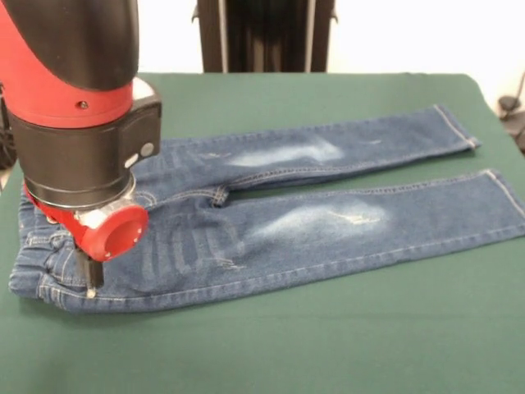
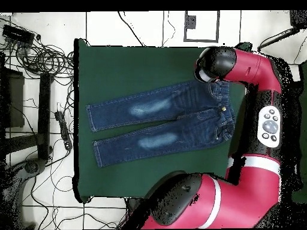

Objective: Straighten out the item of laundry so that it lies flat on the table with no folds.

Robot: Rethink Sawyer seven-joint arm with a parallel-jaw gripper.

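Note:
The item of laundry (image 1: 328, 226), small blue jeans with whitish thigh patches, lies spread on the green table (image 1: 328, 353). Its waistband is at the left and both legs run out to the right, side by side and a little apart. Light creases show near the crotch. My gripper (image 1: 89, 277) hangs low over the near end of the waistband, at or just above the denim. From overhead, the jeans (image 2: 159, 123) lie mid-table (image 2: 132, 66), waistband to the right. The arm's head (image 2: 214, 63) covers the waistband's upper corner and hides the gripper.
The arm's red links (image 2: 264, 120) curve round the table's right and bottom sides in the overhead view. Cables and a dark stand (image 2: 42, 114) lie on the floor left of the table. A dark frame (image 1: 264, 34) stands behind the table's far edge.

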